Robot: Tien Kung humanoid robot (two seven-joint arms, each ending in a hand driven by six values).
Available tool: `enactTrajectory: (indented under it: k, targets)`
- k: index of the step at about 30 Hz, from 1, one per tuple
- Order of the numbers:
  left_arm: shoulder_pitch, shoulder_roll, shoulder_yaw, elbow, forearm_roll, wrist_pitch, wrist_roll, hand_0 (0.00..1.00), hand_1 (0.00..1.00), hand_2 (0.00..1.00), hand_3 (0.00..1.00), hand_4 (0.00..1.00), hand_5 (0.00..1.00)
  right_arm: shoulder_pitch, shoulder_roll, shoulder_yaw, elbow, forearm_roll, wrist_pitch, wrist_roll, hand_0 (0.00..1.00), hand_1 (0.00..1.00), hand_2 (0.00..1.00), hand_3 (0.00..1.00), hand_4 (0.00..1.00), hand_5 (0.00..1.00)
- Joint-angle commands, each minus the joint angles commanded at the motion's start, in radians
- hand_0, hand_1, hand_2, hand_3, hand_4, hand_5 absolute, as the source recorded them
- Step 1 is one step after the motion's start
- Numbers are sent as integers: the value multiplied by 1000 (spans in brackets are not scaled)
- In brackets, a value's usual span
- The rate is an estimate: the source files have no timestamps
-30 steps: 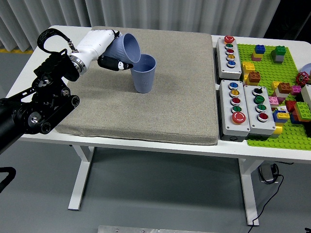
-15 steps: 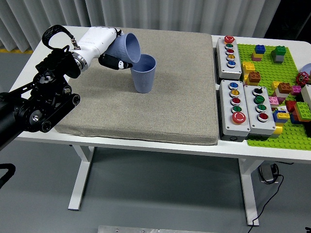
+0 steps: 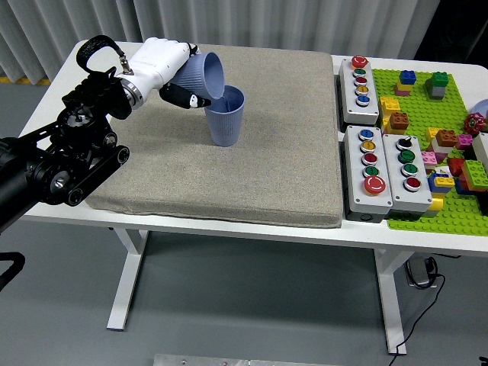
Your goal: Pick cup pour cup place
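The robot hand (image 3: 164, 67) is reaching in from the left over the far left part of the mat (image 3: 229, 168), which is lying on the desk (image 3: 69, 84). A tilted cup (image 3: 203, 77) is sitting in its grasp, mouth turned right. Just right of the robot hand and slightly nearer, an upright cup (image 3: 226, 116) is standing on the mat, the tilted cup's rim hanging over its mouth. Well off to the right, past the mat's edge, button boxes (image 3: 380, 174) and a block plate (image 3: 438, 145) are lying on the desk.
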Motion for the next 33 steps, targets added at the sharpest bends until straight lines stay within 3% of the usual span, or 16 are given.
enactTrajectory:
  k: [16,33]
  targets:
    - [-23,10,4,6,26,-15,7,553,455,469,479,851,284,-1,-1,-6,0,7,-1,1,696,634,595,594,2,246]
    - [-46,14,63,-5,54,-24,16,553,455,469,480,850,288,-7,-1,-4,0,2,-1,0,697,634,594,594,2,247]
